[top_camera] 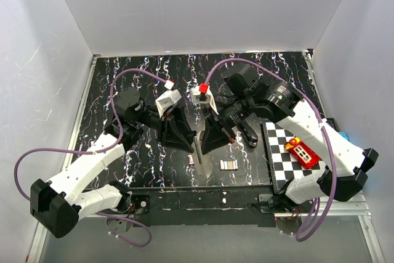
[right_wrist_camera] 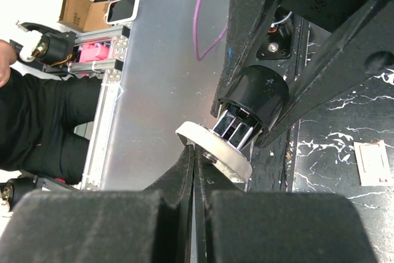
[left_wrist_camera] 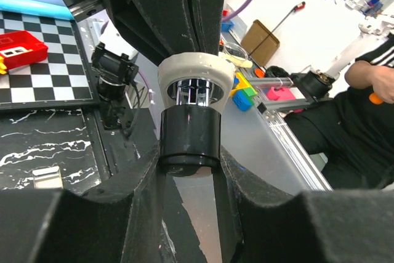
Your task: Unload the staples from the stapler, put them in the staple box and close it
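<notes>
The stapler (left_wrist_camera: 191, 137) is held up off the tabletop (top_camera: 141, 69), at mid-scene between the two arms, and seen end-on. The left claw (left_wrist_camera: 189, 173) is partly open, its two fingers clamped on either side of the black top. The pale base sits above, with a chrome channel showing between the two parts.

The right claw (right_wrist_camera: 194, 155) is fully closed, fingers pressed flat together, tips right at the rim of the pale base. Whether it pinches that rim or only pushes on it, I cannot tell.

The stapler looks light and rigid, with a smooth plastic shell that could twist in a narrow pinch. The top is probably the best place to hold it, squeezed across its flat sides as here, which leaves the hinged base free to swing. The chrome channel is likely sprung and slick, so prying should be gentle.

A small silvery block (top_camera: 228, 164) lies on the tabletop nearer the arm bases, possibly staples.
</notes>
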`<state>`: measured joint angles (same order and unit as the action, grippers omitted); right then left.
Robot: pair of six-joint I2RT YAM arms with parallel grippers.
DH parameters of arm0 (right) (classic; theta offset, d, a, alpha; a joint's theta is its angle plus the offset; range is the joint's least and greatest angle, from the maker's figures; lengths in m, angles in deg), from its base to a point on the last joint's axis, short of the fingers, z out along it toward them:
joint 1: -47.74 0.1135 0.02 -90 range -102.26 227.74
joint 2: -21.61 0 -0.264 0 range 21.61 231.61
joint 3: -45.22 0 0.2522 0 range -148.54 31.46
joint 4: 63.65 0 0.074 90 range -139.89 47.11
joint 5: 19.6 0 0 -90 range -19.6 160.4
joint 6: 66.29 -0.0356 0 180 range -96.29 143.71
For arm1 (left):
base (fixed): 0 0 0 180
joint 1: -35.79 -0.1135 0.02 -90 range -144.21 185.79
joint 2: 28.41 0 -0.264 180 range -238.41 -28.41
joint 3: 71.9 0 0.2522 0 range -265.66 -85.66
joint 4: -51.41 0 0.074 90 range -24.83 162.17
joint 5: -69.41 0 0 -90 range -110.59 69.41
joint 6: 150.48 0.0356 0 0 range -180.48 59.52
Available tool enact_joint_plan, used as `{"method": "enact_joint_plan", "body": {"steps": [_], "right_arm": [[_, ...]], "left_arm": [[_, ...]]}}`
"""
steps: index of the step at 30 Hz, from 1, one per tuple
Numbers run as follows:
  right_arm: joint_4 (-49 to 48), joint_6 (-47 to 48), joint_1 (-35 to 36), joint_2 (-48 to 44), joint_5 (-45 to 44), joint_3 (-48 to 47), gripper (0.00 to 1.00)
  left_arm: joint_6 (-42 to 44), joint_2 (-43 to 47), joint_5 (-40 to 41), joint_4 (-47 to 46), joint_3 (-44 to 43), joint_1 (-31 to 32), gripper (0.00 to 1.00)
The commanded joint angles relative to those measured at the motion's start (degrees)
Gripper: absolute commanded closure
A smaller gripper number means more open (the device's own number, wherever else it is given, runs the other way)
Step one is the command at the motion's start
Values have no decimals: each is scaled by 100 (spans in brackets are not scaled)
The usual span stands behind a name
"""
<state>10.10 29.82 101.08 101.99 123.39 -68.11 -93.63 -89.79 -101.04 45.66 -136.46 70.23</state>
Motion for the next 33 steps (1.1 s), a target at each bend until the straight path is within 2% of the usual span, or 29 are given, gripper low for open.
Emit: {"method": "enact_joint_plan", "body": {"steps": [1, 11, 25, 30, 33], "right_arm": [[-1682, 128, 203, 268, -52, -81, 99], [-2614, -400, 229, -197, -1167, 763, 99], [-2685, -400, 221, -1006, -2257, 1703, 99], [-2799, -488, 98, -1436, -2916, 2125, 99], [-2922, -724, -78, -1735, -3460, 2441, 99]], "left_arm": [[221, -84, 609, 210, -377, 327, 100], [572, 276, 1478, 623, -333, 327, 100], [1090, 856, 2120, 1256, -509, 327, 100], [1573, 909, 2497, 1914, -728, 327, 100], [1916, 909, 3138, 2757, -983, 318, 100]]}}
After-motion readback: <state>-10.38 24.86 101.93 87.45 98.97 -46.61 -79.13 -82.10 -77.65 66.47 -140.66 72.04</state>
